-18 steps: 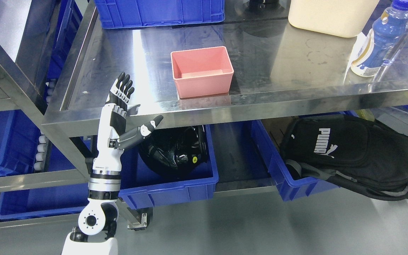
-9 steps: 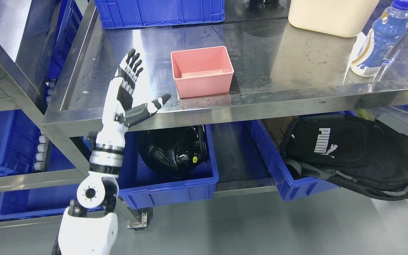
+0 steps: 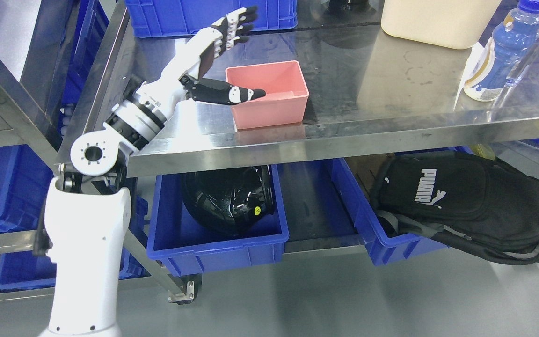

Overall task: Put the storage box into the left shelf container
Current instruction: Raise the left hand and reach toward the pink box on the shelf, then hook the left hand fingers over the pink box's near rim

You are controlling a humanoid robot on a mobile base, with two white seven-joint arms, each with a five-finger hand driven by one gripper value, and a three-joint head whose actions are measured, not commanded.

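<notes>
Head view: blue bin point(image 3: 208, 16) and bottle point(image 3: 498, 61) flank pink storage box point(image 3: 269, 100).

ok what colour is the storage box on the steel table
Pink, plain all over; the storage box shows clearly in the head view, empty, on the steel table.

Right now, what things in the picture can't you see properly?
All from the head view:
- Left hand: open by the pink box; whether the thumb touches the box cannot be told.
- Helmet: its top is hidden by the steel shelf.
- Cream tub and upper blue bin: cut off by the top edge.
- Bottle: label too small to read.
- Right hand: out of view.
</notes>
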